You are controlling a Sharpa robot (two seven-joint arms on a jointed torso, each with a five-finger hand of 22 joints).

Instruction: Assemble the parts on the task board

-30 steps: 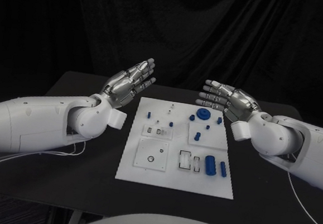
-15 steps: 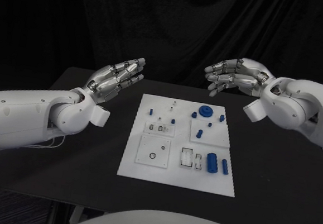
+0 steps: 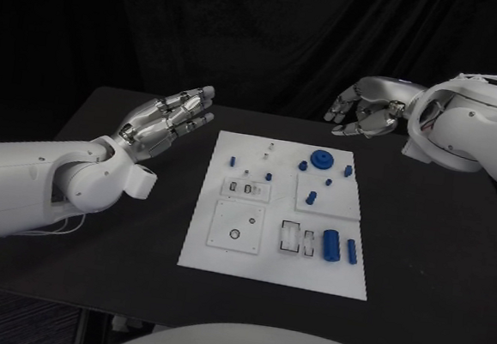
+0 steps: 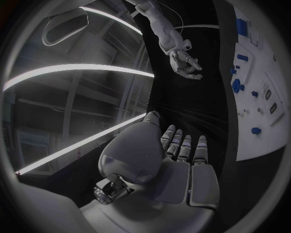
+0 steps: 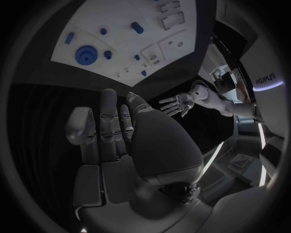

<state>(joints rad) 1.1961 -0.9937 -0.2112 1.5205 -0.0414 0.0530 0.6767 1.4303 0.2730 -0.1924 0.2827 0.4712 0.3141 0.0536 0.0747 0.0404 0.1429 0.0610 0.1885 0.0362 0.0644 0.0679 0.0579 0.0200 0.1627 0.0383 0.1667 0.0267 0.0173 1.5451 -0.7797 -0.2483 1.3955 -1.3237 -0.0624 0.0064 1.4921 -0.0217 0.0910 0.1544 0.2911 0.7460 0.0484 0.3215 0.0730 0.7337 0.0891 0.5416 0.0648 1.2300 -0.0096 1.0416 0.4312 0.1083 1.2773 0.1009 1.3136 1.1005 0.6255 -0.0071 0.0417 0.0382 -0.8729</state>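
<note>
Over the table's left side, the left hand [image 3: 165, 120] hangs in the air with fingers stretched out and apart, holding nothing, well clear of the task board [image 3: 227, 258]. At the middle of the black table [image 3: 438, 251] the white board lies flat, with small blue parts [image 3: 331, 244] lying and standing on it, among them a round blue gear-like piece [image 3: 321, 158] near its far edge. Above the far right corner, the right hand [image 3: 367, 108] is raised, fingers loosely curled but apart, empty.

Black table [image 3: 439, 242], seemingly dark drapes [image 3: 281, 29] behind
</note>
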